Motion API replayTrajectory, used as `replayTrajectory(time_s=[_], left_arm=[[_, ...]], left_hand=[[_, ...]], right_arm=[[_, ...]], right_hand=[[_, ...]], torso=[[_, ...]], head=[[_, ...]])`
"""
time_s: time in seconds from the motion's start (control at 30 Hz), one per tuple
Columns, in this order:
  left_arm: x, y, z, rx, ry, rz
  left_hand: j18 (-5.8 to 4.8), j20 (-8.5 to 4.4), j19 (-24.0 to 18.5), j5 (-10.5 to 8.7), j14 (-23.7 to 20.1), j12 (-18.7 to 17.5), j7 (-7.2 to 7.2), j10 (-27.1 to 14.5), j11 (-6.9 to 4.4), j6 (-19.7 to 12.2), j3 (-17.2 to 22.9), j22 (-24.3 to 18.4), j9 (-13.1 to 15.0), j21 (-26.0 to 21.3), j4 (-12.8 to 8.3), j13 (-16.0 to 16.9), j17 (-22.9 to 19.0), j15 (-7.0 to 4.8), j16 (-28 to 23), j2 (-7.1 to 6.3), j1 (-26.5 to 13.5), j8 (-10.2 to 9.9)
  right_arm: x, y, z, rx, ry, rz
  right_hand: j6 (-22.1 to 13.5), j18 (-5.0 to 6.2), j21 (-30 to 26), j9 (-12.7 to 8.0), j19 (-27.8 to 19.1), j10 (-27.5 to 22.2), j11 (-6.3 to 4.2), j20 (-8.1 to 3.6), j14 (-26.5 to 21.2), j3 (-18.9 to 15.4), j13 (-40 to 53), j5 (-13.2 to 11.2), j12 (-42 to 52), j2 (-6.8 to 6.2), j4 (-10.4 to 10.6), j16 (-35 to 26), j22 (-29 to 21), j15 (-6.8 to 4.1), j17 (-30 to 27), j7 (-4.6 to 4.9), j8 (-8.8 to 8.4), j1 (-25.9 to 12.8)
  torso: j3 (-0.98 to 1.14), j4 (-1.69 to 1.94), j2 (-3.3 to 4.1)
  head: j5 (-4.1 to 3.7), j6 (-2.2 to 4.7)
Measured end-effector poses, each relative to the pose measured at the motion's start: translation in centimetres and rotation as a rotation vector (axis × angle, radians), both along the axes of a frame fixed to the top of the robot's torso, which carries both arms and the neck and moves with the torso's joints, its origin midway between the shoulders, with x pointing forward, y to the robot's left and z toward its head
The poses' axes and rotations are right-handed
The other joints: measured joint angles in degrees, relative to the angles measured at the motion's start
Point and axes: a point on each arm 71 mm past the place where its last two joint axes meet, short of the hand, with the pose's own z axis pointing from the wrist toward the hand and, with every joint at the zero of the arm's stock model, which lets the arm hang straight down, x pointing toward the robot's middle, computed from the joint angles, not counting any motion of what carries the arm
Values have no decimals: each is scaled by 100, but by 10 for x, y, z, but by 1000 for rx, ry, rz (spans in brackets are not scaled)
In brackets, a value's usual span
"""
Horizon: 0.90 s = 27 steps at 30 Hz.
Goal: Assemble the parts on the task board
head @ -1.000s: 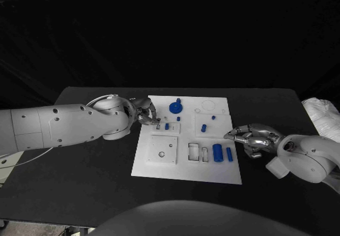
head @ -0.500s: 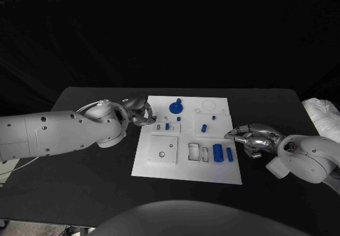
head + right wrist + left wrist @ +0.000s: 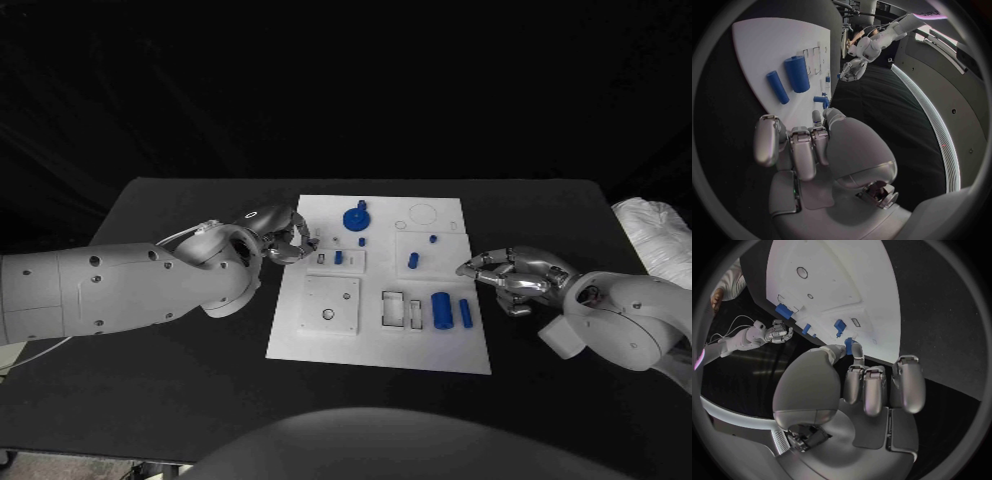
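Left hand [image 3: 293,240] lower, black table [image 3: 173,370].

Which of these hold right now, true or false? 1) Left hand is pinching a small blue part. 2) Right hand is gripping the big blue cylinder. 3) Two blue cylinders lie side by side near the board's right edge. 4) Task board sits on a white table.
1) True: the left hand pinches a small blue part at its fingertips, over the task board.
2) False: the right hand holds nothing, its fingers curled in beside the board; the large cylinder lies untouched.
3) True: the large cylinder and a thin cylinder lie side by side.
4) False: the table is black.
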Motion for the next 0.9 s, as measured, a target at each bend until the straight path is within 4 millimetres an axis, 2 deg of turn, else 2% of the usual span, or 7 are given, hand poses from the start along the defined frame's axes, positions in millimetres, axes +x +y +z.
replayTrajectory(time_s=[0.13,0.9], left_arm=[[2,-2,-2,-7,8,11],[3,-5,-12,-19,120,81]], left_hand=[[0,0,0,-16,0,0,1,0,0,0,134,0,0,0,-42,0,0,0,0,-61,-61,20],[0,0,0,-43,0,0,24,0,0,26,211,0,-9,0,-57,-1,4,0,0,-120,-123,46]], right_arm=[[0,0,1,5,-10,-3],[1,4,1,10,-18,-2]], right_hand=[[0,0,0,0,0,0,0,0,0,0,-1,0,0,0,0,0,0,0,0,0,0,0],[0,0,-26,-2,-20,1,0,21,9,0,-11,0,-11,-7,0,0,-1,10,-1,0,0,-7]], torso=[[0,-3,5],[-7,-4,3]], head=[[-11,0],[-41,0]])
